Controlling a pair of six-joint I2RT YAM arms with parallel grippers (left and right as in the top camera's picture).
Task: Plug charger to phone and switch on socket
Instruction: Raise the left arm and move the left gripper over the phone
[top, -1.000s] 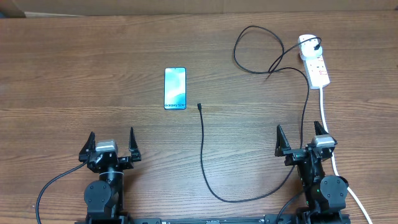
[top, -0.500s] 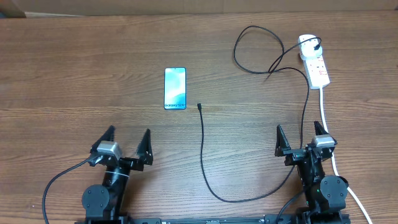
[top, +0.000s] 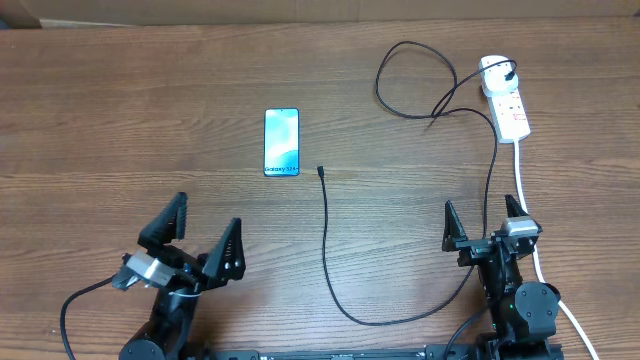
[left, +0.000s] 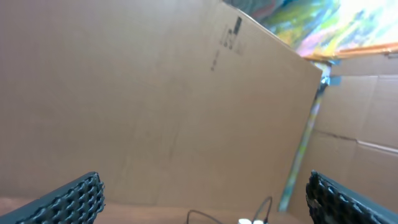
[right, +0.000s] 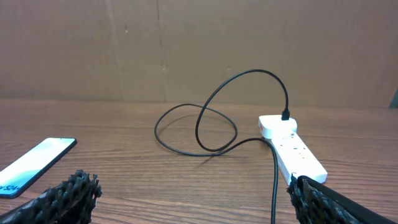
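Note:
The phone (top: 282, 142) lies flat on the table with its blue screen lit; it also shows at the left edge of the right wrist view (right: 34, 165). The charger cable (top: 327, 240) runs from the socket (top: 504, 98) in loops and ends in a free plug tip (top: 320, 171) just right of the phone. The socket with its black plug shows in the right wrist view (right: 292, 146). My left gripper (top: 202, 240) is open and empty, raised and tilted, left of the cable. My right gripper (top: 485, 222) is open and empty, near the cable and white cord.
A thick white cord (top: 530, 215) runs from the socket down past my right arm. A cardboard wall (right: 199, 43) stands behind the table; it fills the left wrist view (left: 155, 106). A wooden table (top: 120, 120) carries everything.
My left arm has lifted and tilted, swinging its gripper right and up off the table. The right arm, phone and cable have not moved.

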